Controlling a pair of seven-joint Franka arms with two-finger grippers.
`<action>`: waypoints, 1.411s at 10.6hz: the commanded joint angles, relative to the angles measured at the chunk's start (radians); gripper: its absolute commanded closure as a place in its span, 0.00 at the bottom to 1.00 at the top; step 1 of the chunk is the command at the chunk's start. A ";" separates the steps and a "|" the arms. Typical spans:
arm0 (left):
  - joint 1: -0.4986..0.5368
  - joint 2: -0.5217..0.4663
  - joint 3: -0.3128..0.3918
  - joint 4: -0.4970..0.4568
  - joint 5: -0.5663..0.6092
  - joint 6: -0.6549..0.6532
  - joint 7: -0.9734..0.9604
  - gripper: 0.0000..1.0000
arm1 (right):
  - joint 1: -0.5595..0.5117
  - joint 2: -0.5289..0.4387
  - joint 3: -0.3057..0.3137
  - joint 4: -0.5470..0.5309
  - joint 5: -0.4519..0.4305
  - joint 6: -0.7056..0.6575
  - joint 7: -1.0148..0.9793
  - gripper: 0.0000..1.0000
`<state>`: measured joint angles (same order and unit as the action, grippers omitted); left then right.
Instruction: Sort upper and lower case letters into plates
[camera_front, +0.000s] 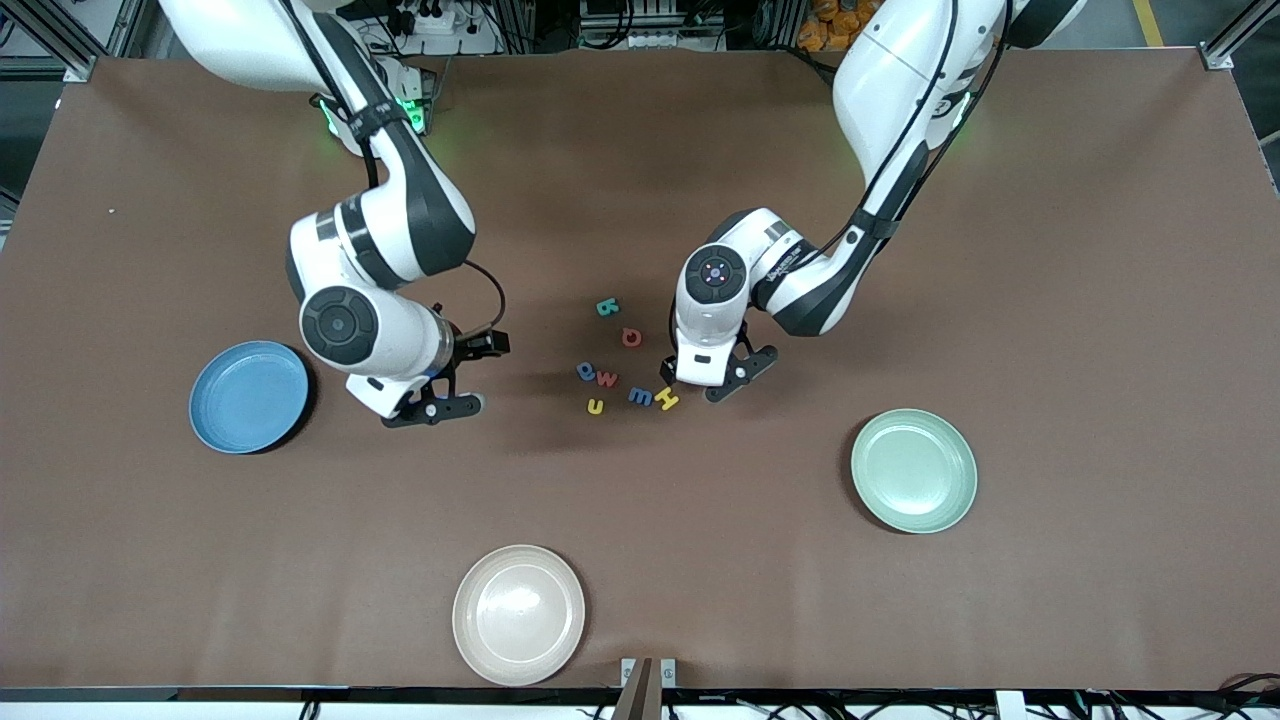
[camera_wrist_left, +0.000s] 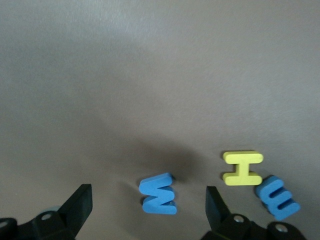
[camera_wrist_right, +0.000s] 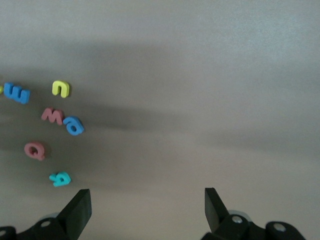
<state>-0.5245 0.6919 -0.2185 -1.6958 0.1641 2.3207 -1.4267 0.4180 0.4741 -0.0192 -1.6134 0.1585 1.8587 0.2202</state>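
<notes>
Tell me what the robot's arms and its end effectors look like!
Both arms have smooth white shells with black bands at the joints and black cables running along them. Each has a round dark cap on its wrist; green lights glow near the bases. The left end effector and right end effector are black with two flat fingers.

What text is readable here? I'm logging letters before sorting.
"H": yellow foam letter
"Q": red foam letter
"w": smaller red letter
"a": blue letter beside it
"n" or "u": small yellow letter
Teal letter, blue zigzag letter, blue comb-shaped letter: ambiguous.
Left arm print: too small.
</notes>
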 joint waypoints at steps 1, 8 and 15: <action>-0.011 -0.019 0.004 -0.065 0.032 0.077 -0.082 0.00 | -0.008 0.041 -0.001 0.026 0.026 0.005 0.018 0.00; -0.011 -0.011 0.004 -0.107 0.032 0.152 -0.120 0.13 | 0.036 0.147 -0.001 0.030 0.035 0.205 0.151 0.00; 0.006 -0.023 0.011 -0.103 0.032 0.148 -0.101 1.00 | 0.082 0.291 -0.001 0.148 0.027 0.295 0.416 0.00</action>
<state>-0.5282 0.6881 -0.2060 -1.7826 0.1651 2.4642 -1.5112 0.4971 0.7288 -0.0215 -1.5161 0.1745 2.1459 0.5824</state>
